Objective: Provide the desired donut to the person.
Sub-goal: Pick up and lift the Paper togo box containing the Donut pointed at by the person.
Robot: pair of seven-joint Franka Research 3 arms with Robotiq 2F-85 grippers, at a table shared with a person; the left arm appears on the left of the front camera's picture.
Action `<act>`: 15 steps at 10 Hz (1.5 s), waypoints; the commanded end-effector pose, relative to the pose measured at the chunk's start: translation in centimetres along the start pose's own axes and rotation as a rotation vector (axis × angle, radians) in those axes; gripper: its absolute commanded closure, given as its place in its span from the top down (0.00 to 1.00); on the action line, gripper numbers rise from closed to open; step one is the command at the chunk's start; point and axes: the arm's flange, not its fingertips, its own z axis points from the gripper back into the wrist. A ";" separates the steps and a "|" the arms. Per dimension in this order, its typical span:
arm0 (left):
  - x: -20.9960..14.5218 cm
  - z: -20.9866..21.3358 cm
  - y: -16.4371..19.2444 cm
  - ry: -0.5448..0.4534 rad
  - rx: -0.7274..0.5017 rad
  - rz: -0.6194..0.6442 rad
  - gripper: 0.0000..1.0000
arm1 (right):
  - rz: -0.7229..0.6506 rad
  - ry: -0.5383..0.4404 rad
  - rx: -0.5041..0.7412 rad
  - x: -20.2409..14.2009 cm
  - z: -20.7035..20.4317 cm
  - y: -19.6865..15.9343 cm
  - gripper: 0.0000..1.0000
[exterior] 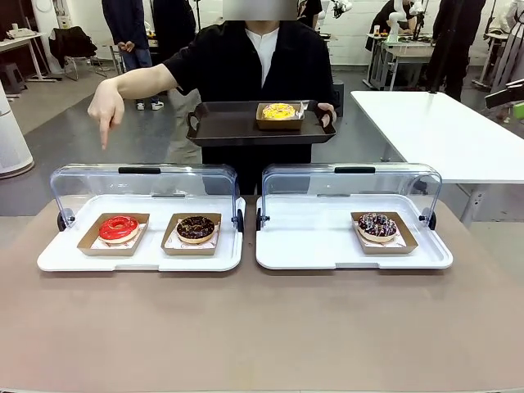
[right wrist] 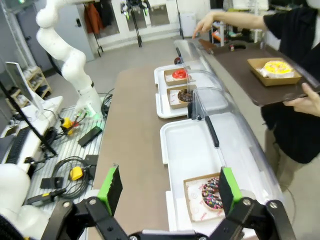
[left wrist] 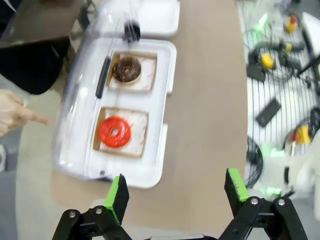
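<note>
Bare brown tabletop runs along the near edge, and behind it sit two white trays with their clear covers tipped back. On the left tray are a red donut and a chocolate donut, each in a cardboard dish; the right tray has one sprinkled donut. Across the table the person holds a dark brown tray that already carries a yellow donut. Their free hand points a finger down over the far left end of the left tray, nearest the red one.

This looks like the choosing step, with nothing picked up yet. The left gripper hovers over the table just short of the left tray, fingers spread wide and empty. The right gripper is spread just as wide above the sprinkled donut's end. I'd guess the red donut is wanted, so the left arm needs to come down over its dish, take it by the edges, and carry it to the brown tray.
</note>
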 end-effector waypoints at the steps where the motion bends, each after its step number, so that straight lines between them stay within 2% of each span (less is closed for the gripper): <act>1: 2.1 -1.6 0.2 0.237 0.047 -0.073 1.00 | -0.001 -0.003 0.002 -0.2 0.0 0.0 1.00; 3: 5.0 -4.3 -1.5 0.382 0.091 -0.187 1.00 | -0.001 -0.003 0.002 -0.2 0.0 0.0 1.00; 4: 6.2 -6.6 -2.9 0.419 0.130 -0.240 1.00 | -0.001 -0.003 0.002 -0.2 0.0 0.0 1.00; 7: 5.5 -13.6 -5.1 0.440 0.130 -0.293 1.00 | -0.001 -0.003 0.002 -0.2 0.0 0.0 1.00; 11: 3.0 -22.2 -3.5 0.417 0.099 -0.298 1.00 | -0.001 -0.003 0.002 -0.2 0.0 0.0 1.00; 12: 2.4 -24.4 -2.2 0.411 0.091 -0.271 1.00 | -0.001 -0.003 0.002 -0.2 0.0 0.0 1.00; 15: 1.7 -28.2 0.9 0.402 0.059 -0.231 1.00 | -0.001 -0.003 0.002 -0.2 0.0 0.0 1.00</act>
